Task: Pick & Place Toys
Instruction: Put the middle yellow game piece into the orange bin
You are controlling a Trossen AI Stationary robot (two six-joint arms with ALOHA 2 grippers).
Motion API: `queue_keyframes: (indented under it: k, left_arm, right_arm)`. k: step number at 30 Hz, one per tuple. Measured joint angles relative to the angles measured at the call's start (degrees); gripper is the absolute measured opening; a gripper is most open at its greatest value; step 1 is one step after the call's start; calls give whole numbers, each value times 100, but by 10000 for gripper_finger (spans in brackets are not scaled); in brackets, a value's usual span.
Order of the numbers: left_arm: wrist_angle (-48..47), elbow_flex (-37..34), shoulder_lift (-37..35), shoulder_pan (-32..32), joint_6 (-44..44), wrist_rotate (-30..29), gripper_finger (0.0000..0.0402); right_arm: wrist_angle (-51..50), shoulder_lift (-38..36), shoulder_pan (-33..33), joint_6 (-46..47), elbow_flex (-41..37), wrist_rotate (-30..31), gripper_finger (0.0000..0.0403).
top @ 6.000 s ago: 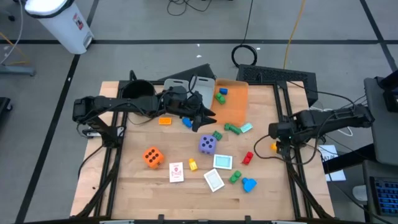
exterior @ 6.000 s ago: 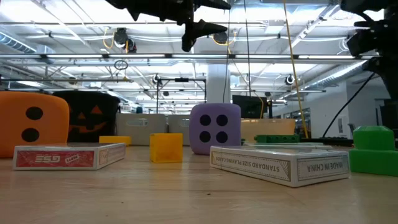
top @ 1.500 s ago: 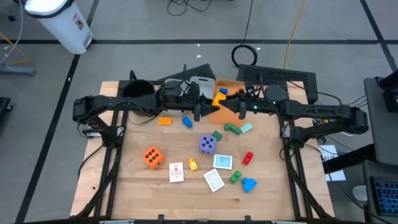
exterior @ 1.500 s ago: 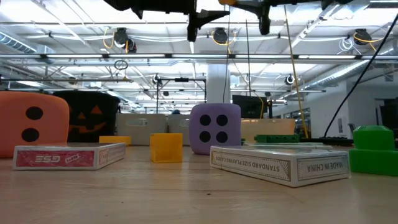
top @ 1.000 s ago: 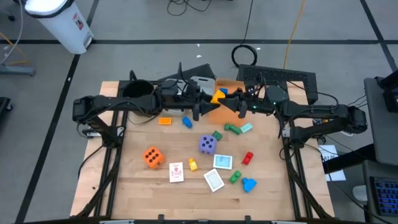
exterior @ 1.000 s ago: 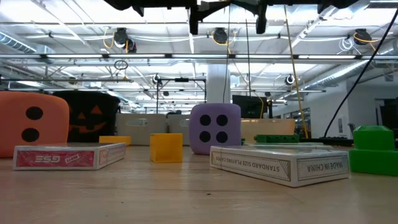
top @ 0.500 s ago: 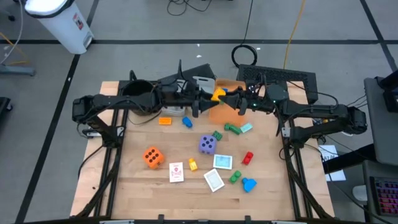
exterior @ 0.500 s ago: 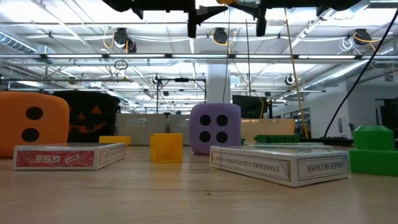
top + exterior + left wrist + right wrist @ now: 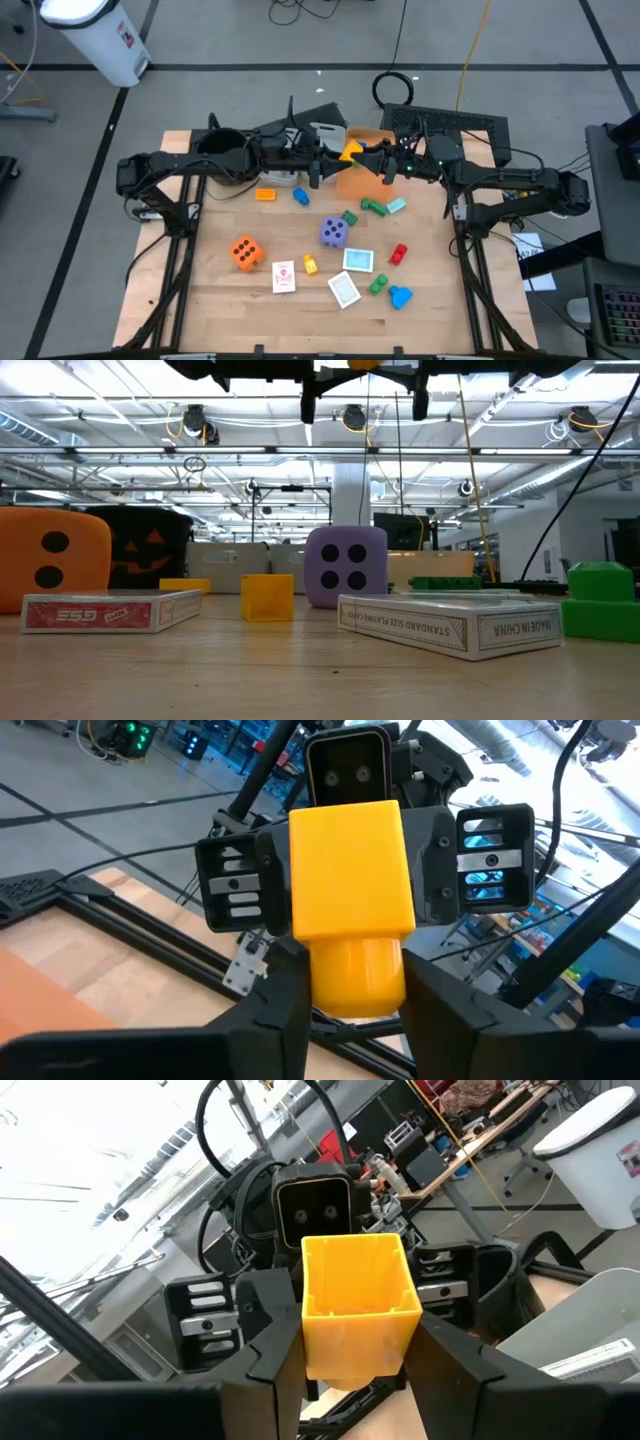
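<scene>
Near the bench's (image 9: pixel 200 300) front lie card boxes, blocks and the orange die (image 9: pixel 244 252) and purple die (image 9: pixel 334 232), while farther back, above the orange bin (image 9: pixel 372 168), the left hand (image 9: pixel 322 168) and right hand (image 9: pixel 372 165) meet, both clamped on one yellow block (image 9: pixel 351 152).

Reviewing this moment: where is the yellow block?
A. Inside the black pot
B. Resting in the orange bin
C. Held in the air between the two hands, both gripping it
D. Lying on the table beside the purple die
C. The yellow block is up off the table between the left hand and the right hand; each wrist view shows its own fingers clamped on one end.
</scene>
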Motion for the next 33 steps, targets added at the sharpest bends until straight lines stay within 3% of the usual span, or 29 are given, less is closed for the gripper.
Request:
queue_keyframes:
  k: [21, 24, 33]
  left_arm:
    - [-6, 0, 7, 47, 77, 231, 126]
    - [-3, 0, 7, 47, 86, 250, 135]
    - [59, 0, 7, 47, 94, 236, 115]
  right_arm:
    - [-94, -7, 2, -26, 0, -157, 131]
    - [-96, -7, 2, -28, 0, -172, 139]
    - [-122, 0, 7, -182, 2, -282, 169]
